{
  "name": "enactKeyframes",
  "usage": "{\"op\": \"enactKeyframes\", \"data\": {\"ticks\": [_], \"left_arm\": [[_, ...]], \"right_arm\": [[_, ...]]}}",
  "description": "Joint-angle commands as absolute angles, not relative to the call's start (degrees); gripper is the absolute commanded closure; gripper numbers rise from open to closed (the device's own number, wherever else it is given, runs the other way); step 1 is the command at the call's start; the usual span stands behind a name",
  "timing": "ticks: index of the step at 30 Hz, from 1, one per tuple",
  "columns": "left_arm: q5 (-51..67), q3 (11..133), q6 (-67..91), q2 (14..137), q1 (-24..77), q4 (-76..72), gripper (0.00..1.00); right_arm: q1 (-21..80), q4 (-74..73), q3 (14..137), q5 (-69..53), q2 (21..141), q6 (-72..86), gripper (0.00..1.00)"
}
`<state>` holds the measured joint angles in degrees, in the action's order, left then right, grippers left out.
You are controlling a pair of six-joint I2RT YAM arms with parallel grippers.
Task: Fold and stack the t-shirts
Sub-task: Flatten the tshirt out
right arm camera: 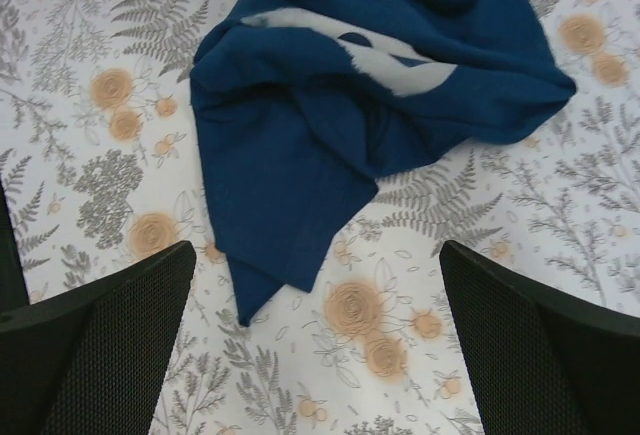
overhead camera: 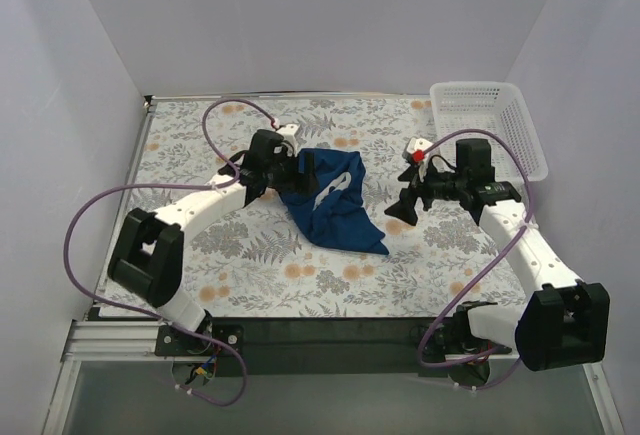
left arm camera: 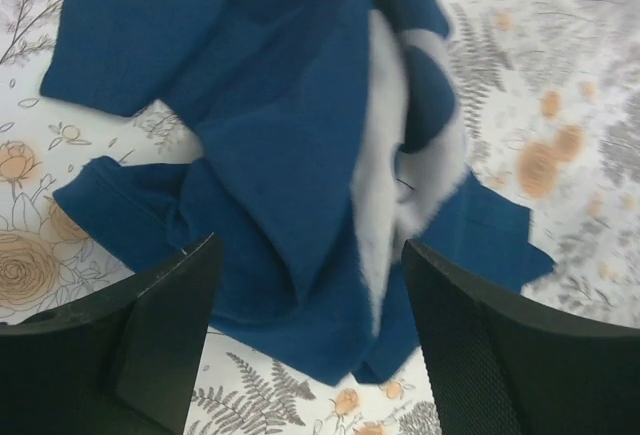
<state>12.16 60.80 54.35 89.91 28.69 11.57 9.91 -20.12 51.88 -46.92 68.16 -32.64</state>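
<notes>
I see the navy t-shirt (overhead camera: 330, 205) lying crumpled on the floral tablecloth (overhead camera: 250, 265), well left of the white lattice basket (overhead camera: 490, 120). My right gripper (overhead camera: 400, 210) hovers between shirt and basket, jaws wide, holding nothing. My left gripper (overhead camera: 283, 177) is at the shirt's edge farthest from the basket, spread wide and empty.

Bright, even light, soft shadows; t-shirt (left arm camera: 270, 135) slightly blurred up close.

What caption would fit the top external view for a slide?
Crumpled navy t-shirt on floral table between open left gripper and open right gripper; white basket at far right.
</notes>
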Motion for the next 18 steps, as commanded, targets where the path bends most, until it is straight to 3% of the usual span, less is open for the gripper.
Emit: {"op": "enactKeyframes", "data": {"ticks": [1,8,11,12,18], "left_arm": [[4.49,66.79,56.86,95.77,29.0,18.97,0.34],[6.23,72.07,57.48,102.65,29.79,20.65,0.52],[8.87,73.3,57.31,102.92,29.97,19.6,0.76],[9.31,73.82,57.04,102.31,30.14,19.25,0.98],[8.53,71.73,55.02,93.97,30.15,16.53,1.0]], "right_arm": [[9.76,-14.6,48.97,-52.82,64.16,-31.12,0.02],[8.0,-11.08,45.09,-53.61,63.1,-28.92,0.02],[7.74,-11.16,45.09,-53.44,63.72,-28.83,0.02],[7.56,-11.16,45.0,-53.44,63.89,-28.83,0.02],[6.94,-11.16,45.0,-53.61,65.12,-28.04,0.02]]}}
